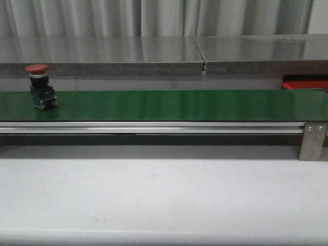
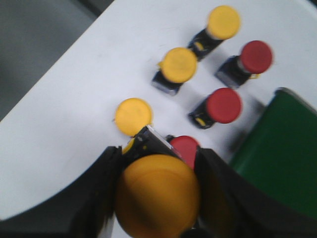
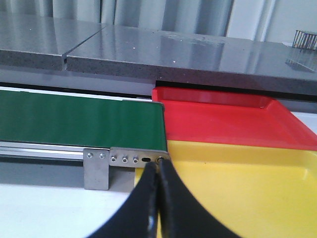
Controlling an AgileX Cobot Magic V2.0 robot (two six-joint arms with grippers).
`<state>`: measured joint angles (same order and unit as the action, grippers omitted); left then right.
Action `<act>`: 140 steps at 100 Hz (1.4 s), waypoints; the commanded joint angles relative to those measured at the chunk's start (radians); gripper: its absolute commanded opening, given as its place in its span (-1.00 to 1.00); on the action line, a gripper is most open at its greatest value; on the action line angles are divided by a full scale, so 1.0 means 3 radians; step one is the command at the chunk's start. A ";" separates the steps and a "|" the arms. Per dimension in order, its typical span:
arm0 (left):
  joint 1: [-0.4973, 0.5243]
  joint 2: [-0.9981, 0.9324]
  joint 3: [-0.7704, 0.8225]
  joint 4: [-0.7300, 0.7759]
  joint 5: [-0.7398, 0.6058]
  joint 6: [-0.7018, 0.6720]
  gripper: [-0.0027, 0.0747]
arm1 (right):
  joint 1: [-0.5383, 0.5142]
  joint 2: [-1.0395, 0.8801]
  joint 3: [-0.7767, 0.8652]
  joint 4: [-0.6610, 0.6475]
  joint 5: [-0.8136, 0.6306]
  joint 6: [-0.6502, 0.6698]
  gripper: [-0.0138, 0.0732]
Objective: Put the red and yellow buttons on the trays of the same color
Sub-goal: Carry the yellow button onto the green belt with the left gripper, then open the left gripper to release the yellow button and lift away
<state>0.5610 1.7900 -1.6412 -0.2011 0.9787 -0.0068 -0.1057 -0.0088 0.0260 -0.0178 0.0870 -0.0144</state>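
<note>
My left jaws (image 2: 157,198) clamped on a yellow button (image 2: 157,196), w/ more btns on the worktop (image 2: 74,99) beyond them; right jaws (image 3: 158,198) together, yellow tray (image 3: 237,188) just beneath.

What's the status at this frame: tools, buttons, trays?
Left tool shut on yellow button. Right tool shut, empty. Red button upright on belt. Red tray and yellow tray empty.

Left gripper (image 2: 157,198): two broad black fingers (image 2: 94,198), matte, curved outer edges, blurred. Right gripper (image 3: 158,198): same black fingers (image 3: 176,203), smooth, tapering to narrow tips. No cables, screws or markings visible on either gripper.
</note>
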 commanded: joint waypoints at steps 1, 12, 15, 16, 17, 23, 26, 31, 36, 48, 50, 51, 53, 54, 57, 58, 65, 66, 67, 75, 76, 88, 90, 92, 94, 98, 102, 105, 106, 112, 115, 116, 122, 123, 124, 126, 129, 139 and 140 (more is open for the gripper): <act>-0.0207 -0.0182 -0.0289 -0.0118 0.0039 0.0104 -0.98 | -0.0015 0.0047 -0.0073 -0.0024 -0.0269 0.0001 -0.95; -0.0408 -0.0182 -0.0431 -0.0104 0.0081 0.0129 -0.98 | -0.0015 0.0047 -0.0073 -0.0024 -0.0269 0.0001 -0.95; -0.0451 -0.0182 -0.0459 -0.0095 0.0081 0.0129 -0.98 | -0.0015 0.0047 -0.0073 -0.0024 -0.0269 0.0001 -0.95; -0.0471 -0.0182 -0.0458 -0.0095 0.0081 0.0129 -0.98 | -0.0015 0.0047 -0.0073 -0.0024 -0.0269 0.0001 -0.95; -0.0481 -0.0182 -0.0466 -0.0095 0.0081 0.0129 -0.98 | -0.0015 0.0047 -0.0073 -0.0024 -0.0269 0.0001 -0.95; -0.0552 -0.0177 -0.0472 -0.0095 0.0081 0.0129 -0.98 | -0.0015 0.0047 -0.0073 -0.0024 -0.0269 0.0001 -0.95; -0.0577 -0.0177 -0.0472 -0.0095 0.0081 0.0129 -0.98 | -0.0015 0.0047 -0.0073 -0.0024 -0.0269 0.0001 -0.95; -0.0615 -0.0138 -0.0480 -0.0095 0.0107 0.0129 -0.98 | -0.0015 0.0047 -0.0073 -0.0024 -0.0269 0.0001 -0.95; -0.0652 -0.0088 -0.0489 -0.0109 0.0142 0.0129 -0.98 | -0.0015 0.0047 -0.0073 -0.0024 -0.0269 0.0001 -0.95; -0.0757 0.0054 -0.0489 -0.0114 0.0167 0.0129 -0.98 | -0.0015 0.0047 -0.0073 -0.0024 -0.0269 0.0001 -0.95; -0.0767 0.0078 -0.0489 -0.0114 0.0167 0.0129 -0.98 | -0.0015 0.0047 -0.0073 -0.0024 -0.0269 0.0001 -0.95; -0.0780 0.0086 -0.0489 -0.0114 0.0167 0.0129 -0.98 | -0.0015 0.0047 -0.0073 -0.0024 -0.0269 0.0001 -0.95; -0.0798 0.0103 -0.0489 -0.0116 0.0167 0.0129 -0.98 | -0.0015 0.0047 -0.0073 -0.0024 -0.0269 0.0001 -0.95; -0.0806 0.0116 -0.0489 -0.0116 0.0157 0.0129 -0.98 | -0.0015 0.0047 -0.0073 -0.0024 -0.0269 0.0001 -0.95; -0.0829 0.0146 -0.0489 -0.0116 0.0149 0.0129 -0.98 | -0.0015 0.0047 -0.0073 -0.0024 -0.0269 0.0001 -0.95; -0.0841 0.0152 -0.0489 -0.0116 0.0141 0.0129 -0.98 | -0.0015 0.0047 -0.0073 -0.0024 -0.0269 0.0001 -0.95; -0.0901 0.0204 -0.0489 -0.0122 0.0126 0.0135 -0.98 | -0.0015 0.0047 -0.0073 -0.0024 -0.0269 0.0001 -0.95; -0.0902 0.0213 -0.0495 -0.0122 0.0126 0.0134 -0.98 | -0.0015 0.0047 -0.0073 -0.0024 -0.0269 0.0001 -0.95; -0.0918 0.0220 -0.0495 -0.0122 0.0126 0.0134 -0.98 | -0.0015 0.0047 -0.0073 -0.0024 -0.0269 0.0001 -0.95; -0.0965 0.0292 -0.0495 -0.0122 0.0124 0.0134 -0.98 | -0.0015 0.0047 -0.0073 -0.0024 -0.0269 0.0001 -0.95; -0.0966 0.0293 -0.0495 -0.0122 0.0124 0.0134 -0.98 | -0.0015 0.0047 -0.0073 -0.0024 -0.0269 0.0001 -0.95; -0.0983 0.0384 -0.0495 -0.0116 0.0158 0.0134 -0.98 | -0.0015 0.0047 -0.0073 -0.0024 -0.0269 0.0001 -0.95; -0.0983 0.0389 -0.0495 -0.0116 0.0158 0.0134 -0.98 | -0.0015 0.0047 -0.0073 -0.0024 -0.0269 0.0001 -0.95; -0.0983 0.0399 -0.0495 -0.0110 0.0158 0.0134 -0.98 | -0.0015 0.0047 -0.0073 -0.0024 -0.0269 0.0001 -0.95; -0.0983 0.0407 -0.0495 -0.0102 0.0164 0.0134 -0.98 | -0.0015 0.0047 -0.0073 -0.0024 -0.0269 0.0001 -0.95; -0.0983 0.0415 -0.0495 -0.0078 0.0164 0.0134 -0.98 | -0.0015 0.0047 -0.0073 -0.0024 -0.0269 0.0001 -0.95; -0.0983 0.0423 -0.0495 -0.0070 0.0158 0.0134 -0.98 | -0.0015 0.0047 -0.0073 -0.0024 -0.0269 0.0001 -0.95; -0.0983 0.0436 -0.0495 -0.0062 0.0158 0.0134 -0.98 | -0.0015 0.0047 -0.0073 -0.0024 -0.0269 0.0001 -0.95; -0.0983 0.0436 -0.0495 -0.0054 0.0158 0.0134 -0.98 | -0.0015 0.0047 -0.0073 -0.0024 -0.0269 0.0001 -0.95; -0.0983 0.0457 -0.0495 -0.0040 0.0169 0.0150 -0.98 | -0.0015 0.0047 -0.0073 -0.0024 -0.0269 0.0001 -0.95; -0.0983 0.0476 -0.0495 -0.0037 0.0172 0.0159 -0.98 | -0.0015 0.0047 -0.0073 -0.0024 -0.0269 0.0001 -0.95; -0.0983 0.0477 -0.0495 -0.0037 0.0180 0.0159 -0.98 | -0.0015 0.0047 -0.0073 -0.0024 -0.0269 0.0001 -0.95; -0.0983 0.0516 -0.0495 -0.0037 0.0206 0.0159 -0.98 | -0.0015 0.0047 -0.0073 -0.0024 -0.0269 0.0001 -0.95; -0.0983 0.0517 -0.0495 -0.0037 0.0206 0.0159 -0.98 | -0.0015 0.0047 -0.0073 -0.0024 -0.0269 0.0001 -0.95; -0.0983 0.0522 -0.0495 -0.0037 0.0215 0.0159 -0.98 | -0.0015 0.0047 -0.0073 -0.0024 -0.0269 0.0001 -0.95; -0.0983 0.0533 -0.0495 -0.0037 0.0236 0.0159 -0.98 | -0.0015 0.0047 -0.0073 -0.0024 -0.0269 0.0001 -0.95; -0.0983 0.0551 -0.0495 -0.0037 0.0245 0.0159 -0.98 | -0.0015 0.0047 -0.0073 -0.0024 -0.0269 0.0001 -0.95; -0.0983 0.0564 -0.0495 -0.0037 0.0280 0.0162 -0.97 | -0.0015 0.0047 -0.0073 -0.0024 -0.0269 0.0001 -0.95; -0.0983 0.0564 -0.0495 -0.0037 0.0279 0.0162 -0.95 | -0.0015 0.0047 -0.0073 -0.0024 -0.0269 0.0001 -0.95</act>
<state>0.2699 2.0073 -1.7621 -0.2060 1.0689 0.0421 -0.1057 -0.0088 0.0260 -0.0178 0.0870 -0.0144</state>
